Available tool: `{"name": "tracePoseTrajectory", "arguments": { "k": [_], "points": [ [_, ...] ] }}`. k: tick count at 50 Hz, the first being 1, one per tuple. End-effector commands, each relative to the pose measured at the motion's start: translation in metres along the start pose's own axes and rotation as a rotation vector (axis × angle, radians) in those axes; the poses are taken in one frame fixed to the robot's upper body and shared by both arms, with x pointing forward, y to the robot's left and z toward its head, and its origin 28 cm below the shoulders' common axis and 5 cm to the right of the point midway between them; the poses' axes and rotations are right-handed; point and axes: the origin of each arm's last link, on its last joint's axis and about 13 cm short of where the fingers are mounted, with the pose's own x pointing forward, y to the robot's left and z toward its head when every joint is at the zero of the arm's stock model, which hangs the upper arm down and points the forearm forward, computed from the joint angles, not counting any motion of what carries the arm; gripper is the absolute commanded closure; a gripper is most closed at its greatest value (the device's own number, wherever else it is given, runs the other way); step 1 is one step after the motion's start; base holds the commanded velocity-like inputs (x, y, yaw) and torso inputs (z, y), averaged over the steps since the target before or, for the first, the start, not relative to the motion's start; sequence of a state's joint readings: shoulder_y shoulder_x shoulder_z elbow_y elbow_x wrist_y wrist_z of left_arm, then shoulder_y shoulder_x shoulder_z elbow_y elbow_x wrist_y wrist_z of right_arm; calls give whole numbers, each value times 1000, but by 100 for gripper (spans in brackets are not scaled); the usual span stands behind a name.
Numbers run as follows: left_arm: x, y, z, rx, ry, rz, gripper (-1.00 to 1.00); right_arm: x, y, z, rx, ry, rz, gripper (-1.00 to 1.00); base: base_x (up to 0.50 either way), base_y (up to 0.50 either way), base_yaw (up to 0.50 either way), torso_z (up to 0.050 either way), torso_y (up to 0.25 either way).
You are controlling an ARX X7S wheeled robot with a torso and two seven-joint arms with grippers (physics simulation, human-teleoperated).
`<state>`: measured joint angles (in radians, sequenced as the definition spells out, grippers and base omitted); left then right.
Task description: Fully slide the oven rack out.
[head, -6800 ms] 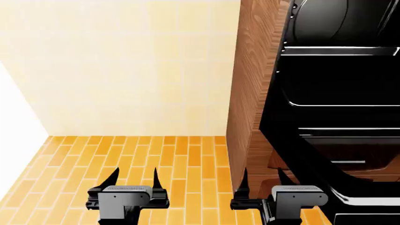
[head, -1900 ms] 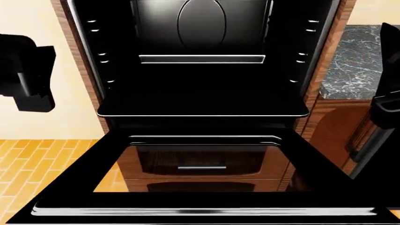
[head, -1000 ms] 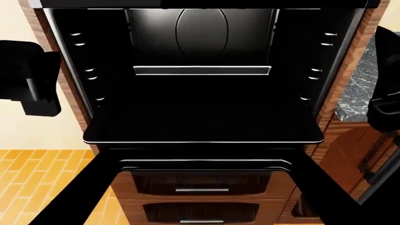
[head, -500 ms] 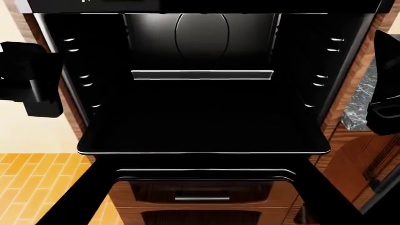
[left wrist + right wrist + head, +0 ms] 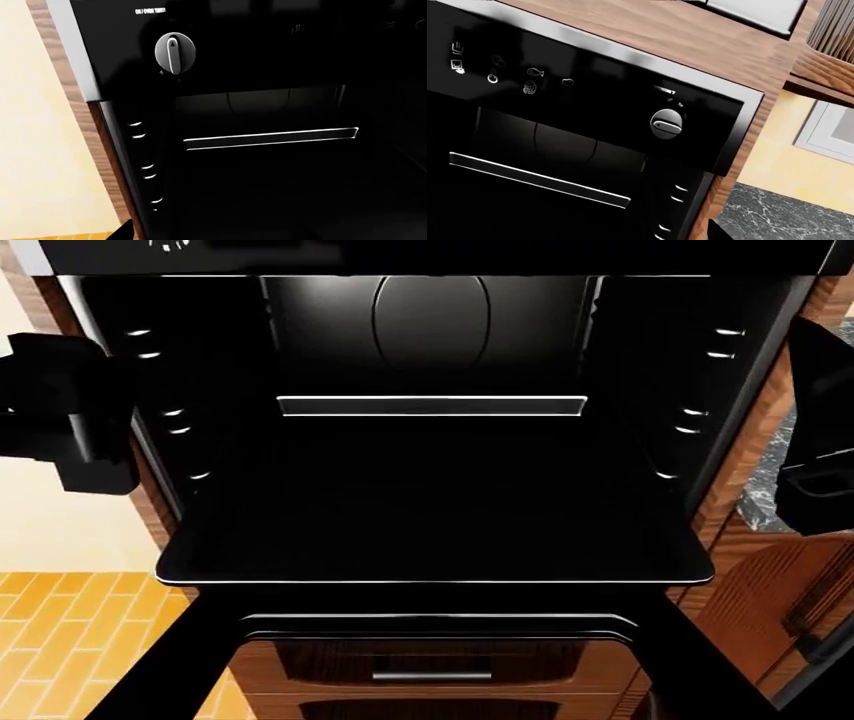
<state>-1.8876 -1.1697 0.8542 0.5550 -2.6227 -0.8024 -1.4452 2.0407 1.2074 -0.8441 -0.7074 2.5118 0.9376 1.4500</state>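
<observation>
Oven rack (image 5: 434, 540) lies flat, long axis left to right.
Bright front edge faces near (over the lowered door (image 5: 174, 670)); both grippers' openings cannot be told.

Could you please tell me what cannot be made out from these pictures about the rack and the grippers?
- Left gripper: only a fingertip at the left wrist frame's edge; the head view shows a dark arm block.
- Right gripper: likewise cropped in the right wrist view.
- Oven rack: black on black, its travel is unreadable.
- Panel icons: too small.
</observation>
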Motion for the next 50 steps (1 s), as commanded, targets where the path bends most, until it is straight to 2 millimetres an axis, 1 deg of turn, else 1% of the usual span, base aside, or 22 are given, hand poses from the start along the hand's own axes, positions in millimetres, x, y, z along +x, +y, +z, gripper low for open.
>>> {"name": "tracePoseTrajectory", "arguments": {
  "k": [1,7,12,18,24,31,34,39,50],
  "points": [
    [2,-3,-1,3,28,-12,-100,4,2,-3,34,65,31,-100,0,0,0,0,0],
    [8,-8,-5,8,70,-28,-100,12,7,-6,67,138,72,-100,0,0,0,0,0],
    [17,-13,-7,-4,117,-52,-100,26,12,-7,81,196,73,-100,0,0,0,0,0],
    [23,-17,-11,12,182,-52,-100,37,15,-5,93,261,76,-100,0,0,0,0,0],
    [27,-20,-13,12,215,-75,-100,44,15,-1,106,293,86,-100,0,0,0,0,0],
    [33,-17,-10,-20,224,-80,-100,45,14,8,133,301,126,-100,0,0,0,0,0],
    [33,-16,-10,-22,234,-79,-100,44,14,11,123,297,129,-100,0,0,0,0,0],
    [31,-15,-6,-33,242,-91,-100,44,13,14,116,291,133,-100,0,0,0,0,-112],
    [22,-14,4,0,246,-80,-100,40,9,21,89,282,128,-100,0,0,0,0,-127]
  ]
}}
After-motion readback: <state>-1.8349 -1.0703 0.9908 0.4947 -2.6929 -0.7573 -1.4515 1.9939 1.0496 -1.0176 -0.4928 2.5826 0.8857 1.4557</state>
